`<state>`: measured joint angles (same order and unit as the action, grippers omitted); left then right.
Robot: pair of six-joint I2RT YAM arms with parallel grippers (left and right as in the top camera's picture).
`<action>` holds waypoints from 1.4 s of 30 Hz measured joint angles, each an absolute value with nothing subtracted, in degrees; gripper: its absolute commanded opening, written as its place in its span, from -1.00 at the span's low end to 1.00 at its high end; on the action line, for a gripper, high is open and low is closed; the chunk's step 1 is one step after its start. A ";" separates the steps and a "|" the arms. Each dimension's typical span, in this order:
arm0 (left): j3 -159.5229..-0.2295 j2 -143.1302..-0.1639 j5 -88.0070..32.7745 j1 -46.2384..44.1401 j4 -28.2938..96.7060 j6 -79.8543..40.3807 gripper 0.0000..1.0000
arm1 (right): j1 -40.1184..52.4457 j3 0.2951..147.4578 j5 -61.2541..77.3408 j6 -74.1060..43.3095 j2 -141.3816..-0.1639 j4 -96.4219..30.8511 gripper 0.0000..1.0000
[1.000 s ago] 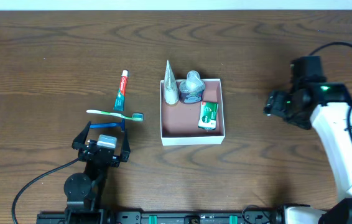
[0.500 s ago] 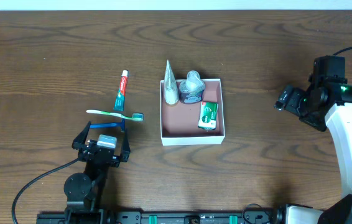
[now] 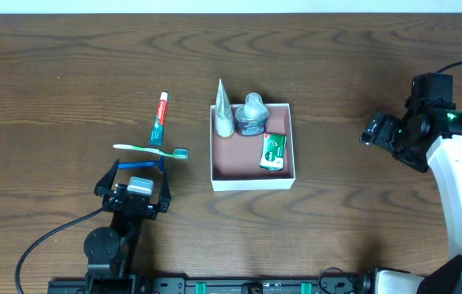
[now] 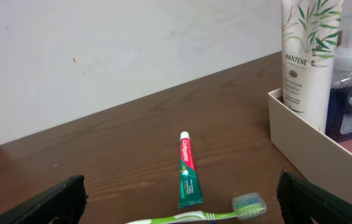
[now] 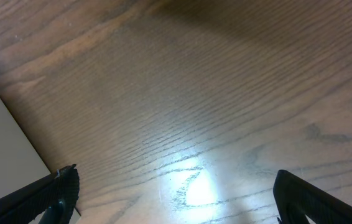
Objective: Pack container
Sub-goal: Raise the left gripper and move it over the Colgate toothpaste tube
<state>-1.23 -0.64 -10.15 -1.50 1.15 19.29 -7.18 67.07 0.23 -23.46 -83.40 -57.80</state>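
container [image 3: 251, 183] on table [image 3: 362, 49], part-filled | right arm [image 3: 451, 159] just backed off well right of it, jaws apart, empty | left arm [image 3: 131, 196] jaws apart by toothbrush [image 3: 151, 149], toothpaste [image 3: 159, 118] left of container: still to pack

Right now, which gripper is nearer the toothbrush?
Left. The left gripper sits open just short of the toothbrush, which lies crosswise ahead of its fingers. The right gripper is far off, past the container on the table's other side.
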 measured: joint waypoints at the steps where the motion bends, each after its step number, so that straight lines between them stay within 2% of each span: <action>1: -1.23 -0.64 -10.13 -1.50 1.15 19.29 0.96 | -7.18 67.07 0.23 -23.46 -83.40 -57.80 0.99; 5: -1.23 -0.64 -10.15 -1.50 1.08 16.97 0.96 | -7.18 67.07 0.23 -23.46 -83.40 -57.80 0.99; 8: -1.52 -0.64 -10.15 -1.50 1.78 10.92 0.96 | -7.18 67.07 0.23 -23.46 -83.40 -57.80 0.99; 14: -7.57 -6.61 -9.06 -1.45 12.23 -2.44 0.96 | -7.18 67.05 0.25 -23.46 -83.40 -57.84 0.98; 21: -30.24 -30.94 -8.73 0.01 27.40 -8.64 0.96 | -7.18 66.96 0.27 -23.44 -83.37 -57.87 0.99; 26: -51.55 -54.22 -11.66 0.32 41.21 -6.28 0.96 | -7.18 66.92 0.27 -23.44 -83.35 -57.82 0.98; 30: -59.81 -67.61 -12.43 0.32 39.55 -1.54 0.96 | -7.18 66.92 0.27 -23.44 -83.33 -57.84 0.99; 34: -60.75 -77.60 -13.04 0.32 34.65 0.99 0.96 | -7.18 66.92 0.27 -23.46 -83.31 -57.78 0.99; 42: -60.75 -88.66 -13.37 0.32 24.38 6.98 0.96 | -7.18 66.92 0.27 -23.44 -83.31 -57.80 0.98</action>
<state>-60.75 -88.66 -13.37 0.32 24.38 6.98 -7.18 66.92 0.27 -23.44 -83.31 -57.80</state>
